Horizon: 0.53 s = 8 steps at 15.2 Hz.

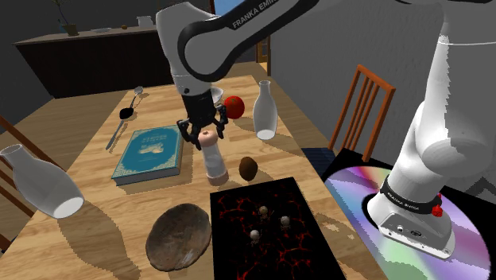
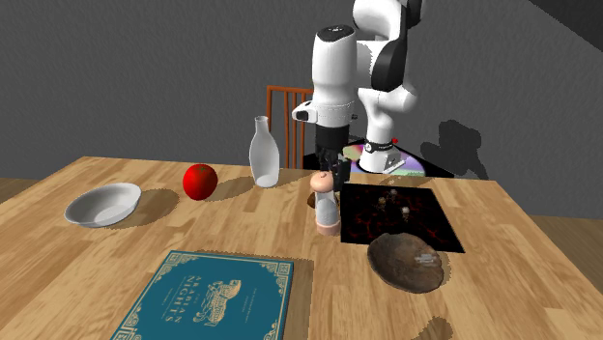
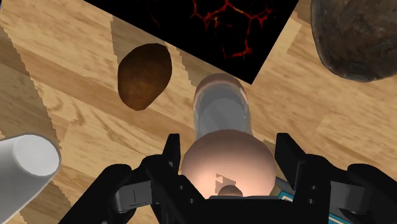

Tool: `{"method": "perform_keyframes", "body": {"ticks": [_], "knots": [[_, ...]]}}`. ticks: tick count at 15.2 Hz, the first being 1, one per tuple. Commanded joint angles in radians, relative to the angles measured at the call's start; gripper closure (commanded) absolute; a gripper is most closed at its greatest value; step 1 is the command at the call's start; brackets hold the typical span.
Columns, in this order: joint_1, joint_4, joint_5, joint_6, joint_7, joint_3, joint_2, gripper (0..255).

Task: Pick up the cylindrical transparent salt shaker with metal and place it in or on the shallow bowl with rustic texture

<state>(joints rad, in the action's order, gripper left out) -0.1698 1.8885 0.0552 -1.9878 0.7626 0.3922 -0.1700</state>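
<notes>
Upright on the worktop, at the 11 o'clock corner of the black mat in the shoulder view: clear salt shaker with pinkish domed cap. Claw open, straddling that cap, contact unclear. Probably light, rigid, slick-walled, easily toppled. Best gripped squarely at the cap's base, gently. Rough brown bowl at 7 o'clock from the shaker.
</notes>
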Motion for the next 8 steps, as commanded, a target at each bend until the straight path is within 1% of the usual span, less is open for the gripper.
{"method": "perform_keyframes", "body": {"ticks": [1, 8], "knots": [[0.001, -0.015, -0.004, 0.024, -0.003, 0.001, 0.010, 255], [0.003, -0.081, -0.015, 0.112, -0.010, 0.002, 0.034, 255]]}}
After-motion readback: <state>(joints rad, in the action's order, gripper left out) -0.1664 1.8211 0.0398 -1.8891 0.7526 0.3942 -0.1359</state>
